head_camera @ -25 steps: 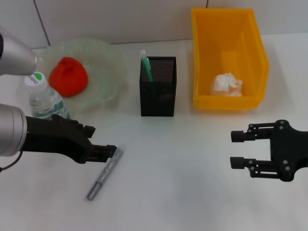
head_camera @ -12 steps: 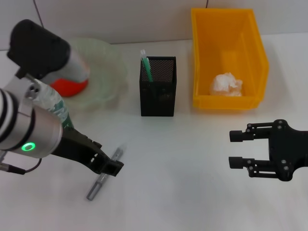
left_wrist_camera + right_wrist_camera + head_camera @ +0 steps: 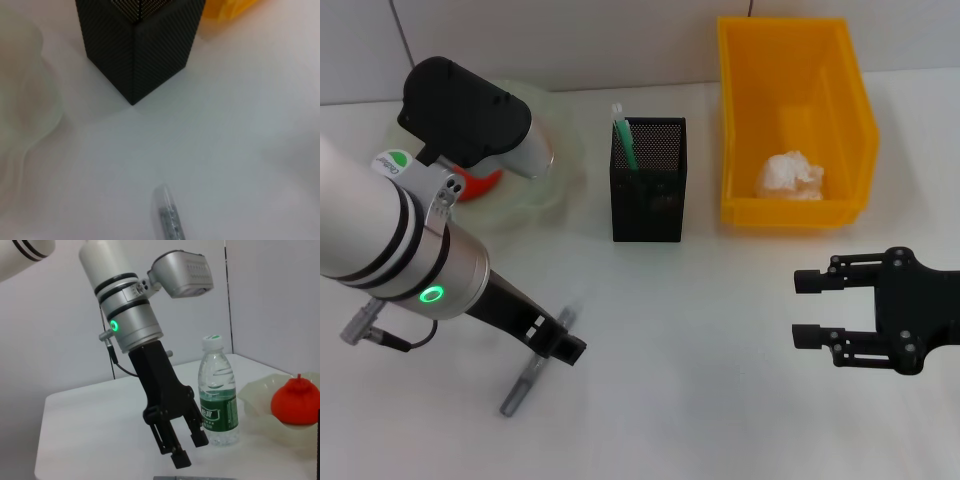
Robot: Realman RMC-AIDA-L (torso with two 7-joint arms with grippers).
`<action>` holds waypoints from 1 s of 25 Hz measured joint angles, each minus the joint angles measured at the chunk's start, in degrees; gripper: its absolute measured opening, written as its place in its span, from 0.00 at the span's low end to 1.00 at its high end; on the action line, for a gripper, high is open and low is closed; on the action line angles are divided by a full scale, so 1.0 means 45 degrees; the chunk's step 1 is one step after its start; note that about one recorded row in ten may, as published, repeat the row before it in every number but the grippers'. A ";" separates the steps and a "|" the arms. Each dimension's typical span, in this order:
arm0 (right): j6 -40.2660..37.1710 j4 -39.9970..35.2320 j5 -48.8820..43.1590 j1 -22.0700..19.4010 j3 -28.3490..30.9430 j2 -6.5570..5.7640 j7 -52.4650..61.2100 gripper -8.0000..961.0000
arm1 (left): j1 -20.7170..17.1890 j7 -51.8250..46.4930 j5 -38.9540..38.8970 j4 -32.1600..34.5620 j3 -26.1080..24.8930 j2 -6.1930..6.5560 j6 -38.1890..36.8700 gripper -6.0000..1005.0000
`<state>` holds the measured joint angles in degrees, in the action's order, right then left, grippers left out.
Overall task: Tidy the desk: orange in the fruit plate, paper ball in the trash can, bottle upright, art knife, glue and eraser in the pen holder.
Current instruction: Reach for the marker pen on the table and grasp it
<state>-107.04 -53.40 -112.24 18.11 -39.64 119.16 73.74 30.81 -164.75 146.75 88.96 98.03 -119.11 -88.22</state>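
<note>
Two arms show in the head view. The left gripper (image 3: 563, 345) sits low over the desk (image 3: 700, 400), tips right at the upper end of the grey art knife (image 3: 525, 380), which lies flat and slanted on the bare surface in front of the pen holder (image 3: 649, 195). From here I can't tell whether the tips touch the knife. A green-and-white stick stands inside the holder. Behind the left arm is the pale fruit plate (image 3: 565, 150) w/ the orange (image 3: 480, 182) mostly hidden by the arm; only the bottle (image 3: 390, 163) cap peeks out beside the arm. The paper ball (image 3: 788, 176) lies in the yellow trash can (image 3: 790, 115) at the back right. The right gripper (image 3: 815, 310) hovers over the desk's right side, fingers spread apart, holding nothing.

Left wrist view: the rounded knife tip (image 3: 167, 212) shows close up on the white desk, the black mesh holder (image 3: 137, 45) beyond it, apart from it, plus a slice of the yellow bin and the plate's edge.

Right wrist view: the left gripper (image 3: 187, 450) points down, fingers parted w/ a clear gap, nothing clamped between them. Just behind it the bottle (image 3: 217, 392) stands upright, and the orange (image 3: 296, 402) sits in the plate (image 3: 257, 397) farther off.
</note>
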 joint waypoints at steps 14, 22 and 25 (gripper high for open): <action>0.0020 0.0108 0.0008 0.0058 0.0000 0.0025 -0.0020 0.60 | 0.0436 0.0116 -0.0017 -0.1320 -0.0204 0.0022 0.0804 0.68; 0.0153 0.0157 0.0003 0.0155 0.0000 0.0024 -0.0020 0.60 | 0.0304 0.0134 -0.0013 -0.1552 -0.0163 0.0024 0.1411 0.68; 0.0159 0.0157 0.0001 0.0194 0.0000 0.0023 -0.0020 0.60 | 0.0275 0.0132 -0.0012 -0.1708 -0.0104 0.0024 0.1555 0.68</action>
<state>-106.33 -52.69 -112.24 18.98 -39.64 119.26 73.65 32.04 -164.15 146.69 81.27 97.56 -119.00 -81.22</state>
